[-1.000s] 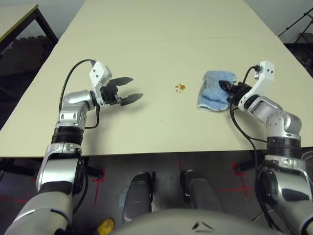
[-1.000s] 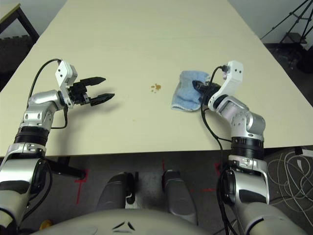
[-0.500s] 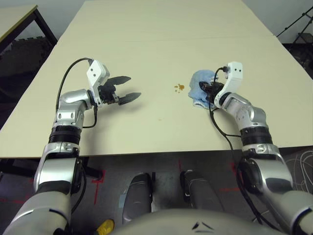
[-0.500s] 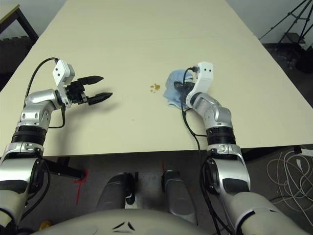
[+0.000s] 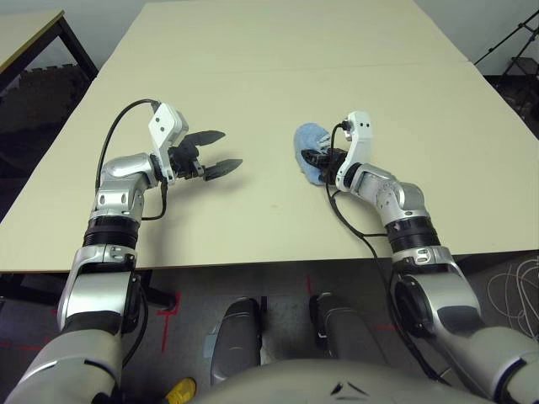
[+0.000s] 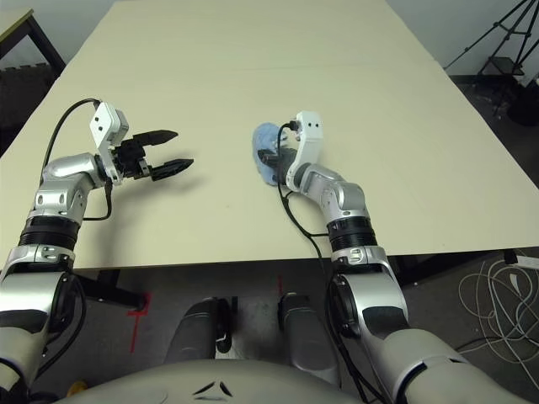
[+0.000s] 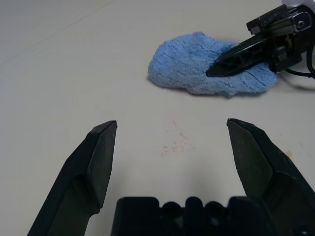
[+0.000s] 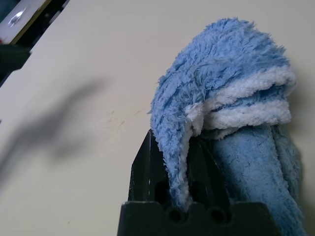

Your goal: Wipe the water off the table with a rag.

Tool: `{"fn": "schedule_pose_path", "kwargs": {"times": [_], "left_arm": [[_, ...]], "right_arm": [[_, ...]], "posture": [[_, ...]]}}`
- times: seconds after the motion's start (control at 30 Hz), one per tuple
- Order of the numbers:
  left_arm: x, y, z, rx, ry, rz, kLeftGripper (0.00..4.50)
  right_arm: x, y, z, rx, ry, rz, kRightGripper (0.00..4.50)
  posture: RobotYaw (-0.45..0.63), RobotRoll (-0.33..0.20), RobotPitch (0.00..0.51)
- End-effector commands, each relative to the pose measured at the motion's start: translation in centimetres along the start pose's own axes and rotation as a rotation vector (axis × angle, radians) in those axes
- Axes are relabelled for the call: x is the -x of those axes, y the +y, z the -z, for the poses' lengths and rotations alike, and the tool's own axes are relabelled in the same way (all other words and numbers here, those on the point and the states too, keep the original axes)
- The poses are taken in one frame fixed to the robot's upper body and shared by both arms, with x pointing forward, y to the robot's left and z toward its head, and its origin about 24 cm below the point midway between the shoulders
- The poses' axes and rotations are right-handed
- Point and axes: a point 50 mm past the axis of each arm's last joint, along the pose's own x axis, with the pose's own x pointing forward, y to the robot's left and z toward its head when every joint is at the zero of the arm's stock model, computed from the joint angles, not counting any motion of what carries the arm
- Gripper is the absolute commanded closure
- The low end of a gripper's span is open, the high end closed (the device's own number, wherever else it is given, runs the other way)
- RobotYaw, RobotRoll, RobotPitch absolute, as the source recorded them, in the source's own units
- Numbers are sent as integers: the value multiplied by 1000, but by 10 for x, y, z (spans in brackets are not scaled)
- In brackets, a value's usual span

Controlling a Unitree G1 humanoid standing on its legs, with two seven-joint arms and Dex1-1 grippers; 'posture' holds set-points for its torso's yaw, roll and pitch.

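Observation:
The light blue rag (image 5: 308,145) lies bunched on the beige table (image 5: 253,67) near its middle. My right gripper (image 5: 317,157) is shut on the rag, with a white-edged fold pinched between its fingers (image 8: 147,169). The amber water splotch is hidden where the rag now rests; a few faint amber specks (image 7: 176,144) dot the tabletop between the two grippers. My left gripper (image 5: 230,149) hovers open to the left of the rag, with nothing between its fingers (image 7: 101,147).
A smaller black-framed table (image 5: 25,34) stands off the far left corner. A dark tripod (image 5: 512,42) is at the far right, and cables (image 6: 505,278) lie on the floor by the right front edge.
My right gripper has dragged the rag leftward across the table and over the amber splotch, bunching it up. The left arm has stayed put.

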Motion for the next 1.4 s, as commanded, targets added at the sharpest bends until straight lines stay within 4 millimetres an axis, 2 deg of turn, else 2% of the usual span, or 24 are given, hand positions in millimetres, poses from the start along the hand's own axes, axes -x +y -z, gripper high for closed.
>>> {"fn": "schedule_pose_path", "kwargs": {"times": [0.03, 0.13, 0.23, 0.37, 0.53, 0.93, 1.1, 1.3, 1.4], "left_arm": [[3, 0, -2, -11, 6, -9, 0], [3, 0, -1, -10, 6, -11, 0], [3, 0, -1, -9, 5, -12, 0], [3, -1, 0, -9, 4, -13, 0], [2, -1, 0, -11, 4, -13, 0], [1, 0, 0, -11, 6, -16, 0], [1, 0, 1, -10, 6, -23, 0], [2, 0, 2, -7, 6, -28, 0], [2, 0, 2, -6, 4, -32, 0]], "right_arm": [[-3, 15, 18, -35, 100, -117, 4410], [-1, 19, 20, -39, 116, -150, 4410], [0, 15, 18, -28, 96, -117, 4410], [1, -3, 7, 41, 26, 20, 4410], [9, -29, -18, 92, -83, 177, 4410], [33, -65, -52, 203, -220, 395, 4410], [43, -69, -68, 208, -269, 384, 4410], [60, -66, -101, 252, -316, 309, 4410], [78, -67, -121, 310, -316, 291, 4410]], "posture": [[-97, 0, 99], [-96, 0, 98], [-95, 0, 96], [-95, 0, 95], [-100, 0, 93], [-104, 0, 97], [-104, 0, 100], [-104, 0, 100], [-104, 0, 100]]}}
